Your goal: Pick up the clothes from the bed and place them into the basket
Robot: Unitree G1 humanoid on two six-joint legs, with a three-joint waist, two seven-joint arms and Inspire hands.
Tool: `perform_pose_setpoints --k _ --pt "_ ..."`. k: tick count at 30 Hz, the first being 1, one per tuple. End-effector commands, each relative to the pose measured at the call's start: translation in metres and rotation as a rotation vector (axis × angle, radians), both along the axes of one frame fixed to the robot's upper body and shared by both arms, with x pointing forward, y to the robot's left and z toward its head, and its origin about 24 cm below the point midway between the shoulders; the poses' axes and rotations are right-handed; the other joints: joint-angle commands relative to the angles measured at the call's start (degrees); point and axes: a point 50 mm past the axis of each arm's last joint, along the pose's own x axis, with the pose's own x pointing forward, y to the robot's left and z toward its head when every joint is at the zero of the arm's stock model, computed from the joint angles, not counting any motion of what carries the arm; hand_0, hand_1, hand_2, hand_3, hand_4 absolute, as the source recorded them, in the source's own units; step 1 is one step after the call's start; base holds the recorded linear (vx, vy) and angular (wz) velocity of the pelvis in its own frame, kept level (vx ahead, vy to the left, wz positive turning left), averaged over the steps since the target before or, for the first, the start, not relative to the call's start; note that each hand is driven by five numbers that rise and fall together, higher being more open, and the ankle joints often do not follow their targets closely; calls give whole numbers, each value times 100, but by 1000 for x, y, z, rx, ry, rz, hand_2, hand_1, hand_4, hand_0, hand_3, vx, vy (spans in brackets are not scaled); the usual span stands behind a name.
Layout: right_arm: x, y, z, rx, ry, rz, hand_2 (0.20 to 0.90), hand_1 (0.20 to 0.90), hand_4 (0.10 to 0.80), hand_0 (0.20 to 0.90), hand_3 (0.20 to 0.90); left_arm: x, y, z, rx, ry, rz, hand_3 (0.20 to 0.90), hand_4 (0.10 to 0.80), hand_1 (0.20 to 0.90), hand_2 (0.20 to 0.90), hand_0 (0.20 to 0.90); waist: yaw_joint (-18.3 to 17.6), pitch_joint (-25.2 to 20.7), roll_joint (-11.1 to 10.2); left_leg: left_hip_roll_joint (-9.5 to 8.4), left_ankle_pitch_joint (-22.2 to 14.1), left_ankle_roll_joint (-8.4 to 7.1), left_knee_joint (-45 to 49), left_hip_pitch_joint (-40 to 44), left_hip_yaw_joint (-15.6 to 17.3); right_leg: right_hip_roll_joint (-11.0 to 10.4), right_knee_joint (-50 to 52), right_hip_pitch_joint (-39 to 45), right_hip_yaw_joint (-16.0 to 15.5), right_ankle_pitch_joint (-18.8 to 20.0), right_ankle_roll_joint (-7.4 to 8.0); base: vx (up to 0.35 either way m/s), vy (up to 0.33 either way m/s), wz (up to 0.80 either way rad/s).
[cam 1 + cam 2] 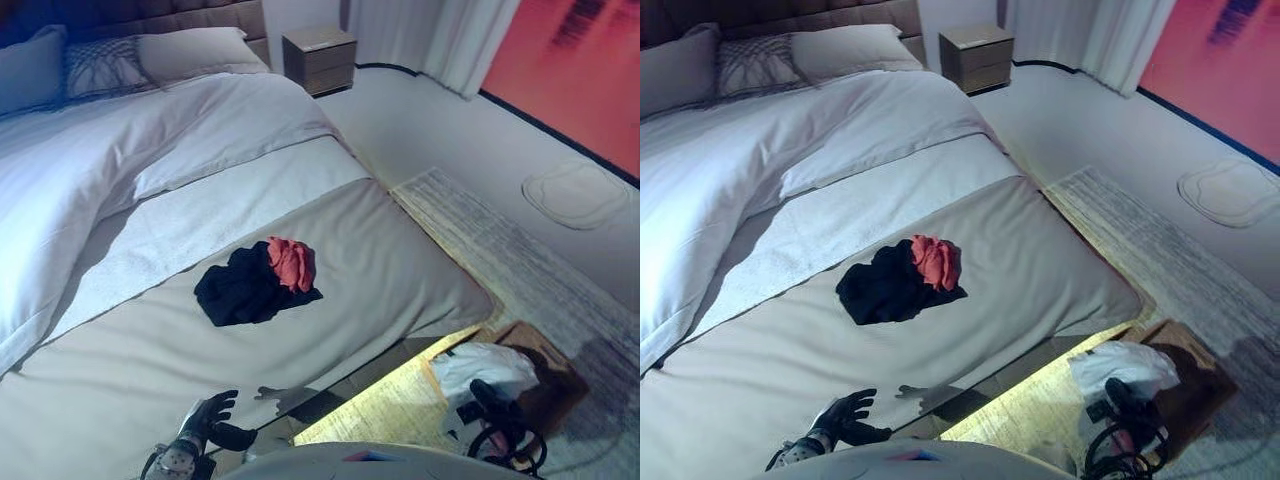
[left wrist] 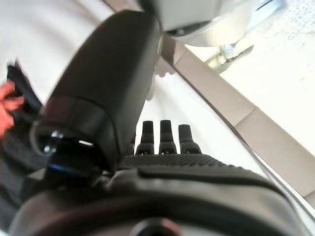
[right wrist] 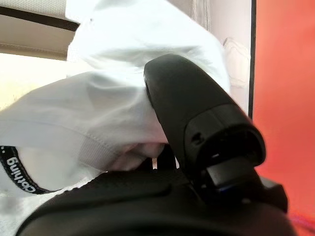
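Observation:
A black garment (image 1: 245, 290) with a red garment (image 1: 292, 262) on top lies in the middle of the beige bed cover (image 1: 380, 260). My left hand (image 1: 210, 415) is open and empty over the bed's near edge, well short of them. Its straight fingers (image 2: 167, 140) show in the left wrist view, with the red garment (image 2: 7, 105) beyond. My right hand (image 1: 490, 400) is beside the bed over the brown basket (image 1: 555, 385), shut on a white garment (image 1: 485, 368). In the right wrist view the white garment (image 3: 123, 98) bunches under the thumb (image 3: 197, 108).
White duvet (image 1: 120, 140) and pillows (image 1: 185, 50) cover the far half of the bed. A wooden nightstand (image 1: 320, 58) stands at the head. A striped rug (image 1: 520, 250) lies along the bed's right side, with a pale round mat (image 1: 575, 195) further out.

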Motion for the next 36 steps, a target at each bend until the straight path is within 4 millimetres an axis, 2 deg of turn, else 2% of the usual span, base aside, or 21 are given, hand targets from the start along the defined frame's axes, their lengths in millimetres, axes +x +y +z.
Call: perform_pose_setpoints --k 1,4,5,6,7,8,9,10,13,20,26,36 --pt "39 -26 31 -149 -165 41 300 300 100 300 200 35 -9 12 -32 -157 -6 900 800 900 900 900 210 -60 6 -342 -43 -274 -294 -547 -557 239 -824 645 276 -231 334 -85 -249 -99" --pt "43 -21 32 -134 -183 70 300 300 100 300 200 44 -13 15 -57 -189 -38 900 800 900 900 900 193 -35 -38 -223 26 -351 -266 -620 -538 367 -1070 662 383 -217 251 -88 -170 -72" --pt "45 -19 32 -122 -192 94 300 300 100 300 200 47 -17 16 -70 -208 -35 900 800 900 900 900 188 -37 -64 -258 20 -368 -259 -640 -723 471 -1217 628 517 -175 200 -77 -129 -46" --pt "45 -19 32 -122 -192 94 300 300 100 300 200 47 -17 16 -71 -208 -35 900 800 900 900 900 187 -37 -63 -257 19 -368 -259 -639 -723 472 -1220 630 517 -173 199 -40 -150 -36" --pt "49 -15 30 -96 -191 144 300 300 100 300 200 41 -19 14 -86 -215 10 900 800 900 900 900 269 -33 -90 -459 -23 -332 -244 -601 -1442 535 -1229 564 802 -132 138 2 -88 -38" --pt "51 -12 30 -94 -185 176 300 300 100 300 200 38 -19 13 -93 -217 30 900 800 900 900 900 320 -30 -87 -512 -30 -325 -258 -581 -1808 572 -1161 525 912 -171 100 -7 -97 -61" --pt "52 -11 30 -93 -186 185 300 300 100 300 200 36 -20 12 -97 -217 33 900 800 900 900 900 338 -45 -86 -533 -6 -319 -271 -600 -1970 588 -1120 472 958 -179 82 37 -37 -96" --pt "52 -10 29 -77 -180 177 300 300 100 300 200 29 -24 10 -98 -193 -3 900 800 900 900 900 300 -26 -81 -463 -48 -357 -163 -536 -1825 567 -1073 451 978 -169 52 49 -15 -125" --pt "54 -8 28 -59 -181 187 300 300 100 300 200 24 -25 7 -73 -176 -20 900 800 900 900 900 269 -11 -41 -399 9 -408 -263 -442 -1754 558 -1059 516 909 -172 34 41 -1 -52" --pt "56 -13 31 -76 -180 163 300 300 100 300 200 25 -14 9 -42 -162 -15 900 800 900 900 900 223 -14 49 -433 32 -481 -299 -388 -1896 520 -1053 527 861 -163 25 41 -21 7" --pt "63 -22 39 -103 -196 156 300 300 100 300 200 16 -17 6 -57 -147 -38 900 800 900 900 900 236 11 127 -474 37 -527 -319 -349 -1966 485 -1103 570 842 -143 23 28 -17 10" --pt "72 -56 57 -170 -202 117 300 300 100 300 200 7 -15 6 -55 -131 -57 900 800 900 900 900 352 61 238 -501 88 -609 -331 -366 -2177 488 -1127 640 678 -175 -16 34 -26 8"
